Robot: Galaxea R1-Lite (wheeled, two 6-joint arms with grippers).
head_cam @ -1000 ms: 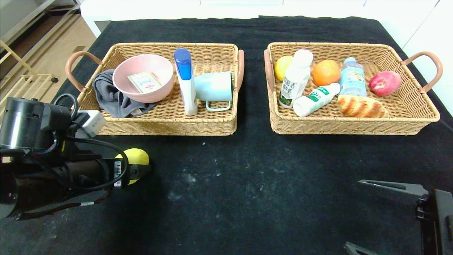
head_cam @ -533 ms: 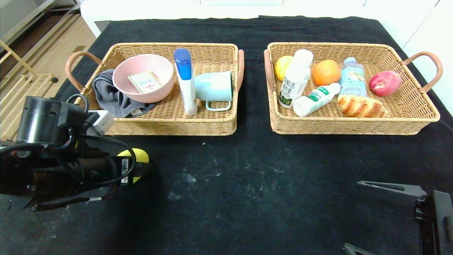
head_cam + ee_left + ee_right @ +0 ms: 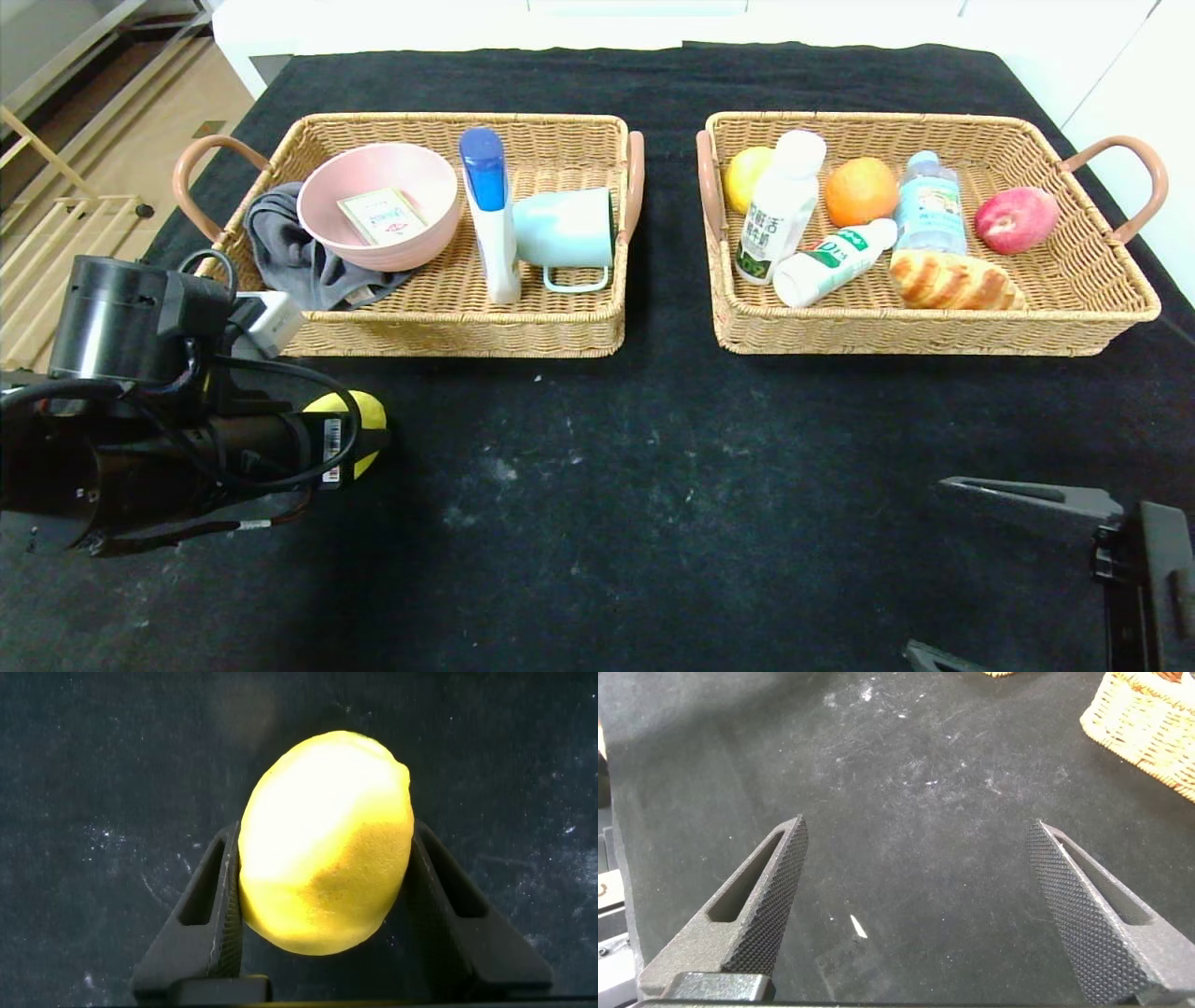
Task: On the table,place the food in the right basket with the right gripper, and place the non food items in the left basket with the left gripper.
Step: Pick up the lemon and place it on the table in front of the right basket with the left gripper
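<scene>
Black-padded fingers [image 3: 227, 917] of the left gripper [image 3: 322, 910] are clamped on one yellow lemon [image 3: 324, 845] on the dark table [image 3: 653, 467], in front of the left basket [image 3: 439, 327]. That basket holds five non-food items. The right basket [image 3: 934, 331] holds seven foods, and the right gripper [image 3: 920, 905] hovers parked near the front right, fingers spread wide.

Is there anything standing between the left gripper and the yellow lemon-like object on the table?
Nothing visible does. In the left wrist view, the left gripper has one finger on each side of the lemon, pressed against or almost against its skin. The lemon lies on the black table, in front of the left basket.
</scene>
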